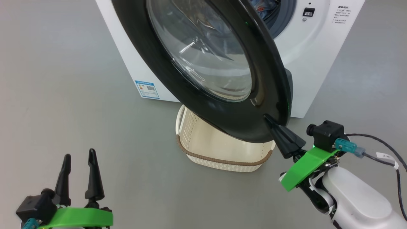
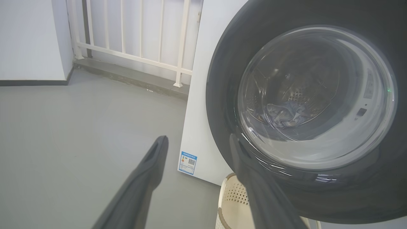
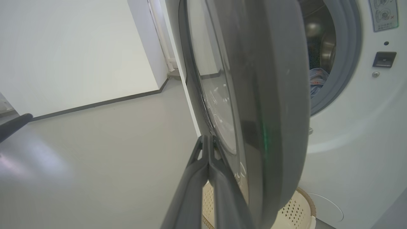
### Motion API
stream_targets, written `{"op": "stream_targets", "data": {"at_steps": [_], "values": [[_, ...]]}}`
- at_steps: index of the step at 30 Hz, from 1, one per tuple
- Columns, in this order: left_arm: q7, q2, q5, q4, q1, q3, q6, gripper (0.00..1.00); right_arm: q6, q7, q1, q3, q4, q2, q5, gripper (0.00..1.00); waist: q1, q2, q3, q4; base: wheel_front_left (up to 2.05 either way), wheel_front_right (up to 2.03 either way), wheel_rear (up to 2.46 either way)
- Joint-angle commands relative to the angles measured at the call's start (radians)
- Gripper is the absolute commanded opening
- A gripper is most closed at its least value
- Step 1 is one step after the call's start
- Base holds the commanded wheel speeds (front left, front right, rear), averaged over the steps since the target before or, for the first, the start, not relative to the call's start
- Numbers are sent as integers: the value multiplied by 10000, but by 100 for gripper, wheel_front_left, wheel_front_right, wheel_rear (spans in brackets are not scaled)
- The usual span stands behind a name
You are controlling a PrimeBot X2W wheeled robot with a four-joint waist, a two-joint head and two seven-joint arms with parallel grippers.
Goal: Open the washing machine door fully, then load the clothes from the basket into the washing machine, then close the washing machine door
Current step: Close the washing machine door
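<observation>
Head looking down, wrists near door [image 1: 203,57]

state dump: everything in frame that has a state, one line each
washing machine door: partly open, swung out over the basket
washing machine: drum mouth exposed
clothes: inside the drum
basket: on the floor under the door, visible part looks empty
left gripper: open, holding nothing
right gripper: shut, holding nothing, tips at the door's lower rim
</observation>
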Motion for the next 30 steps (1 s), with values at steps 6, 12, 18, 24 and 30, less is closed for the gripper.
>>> {"op": "stream_targets", "data": {"at_steps": [6,12,18,24,30], "values": [[-65,108,-77,-214,-211,218,-51,100,44,-80,-413,79,235,-196,281,0,0,0,232,209,0,0,0],[-65,102,-104,-251,-280,201,-51,100,44,-80,-506,-340,384,-373,309,0,0,0,516,358,0,0,0],[-65,98,-92,-377,-442,185,-51,100,44,-80,-922,-805,378,-625,243,0,0,0,1049,400,0,0,0],[-65,96,-129,-490,-706,72,-51,100,44,-80,-1483,-1172,343,-895,125,0,0,0,1653,448,0,0,0],[-65,94,-217,-595,-1120,-78,-51,100,44,-80,-2305,-1593,529,-1295,74,0,0,0,2414,566,0,0,0]]}}
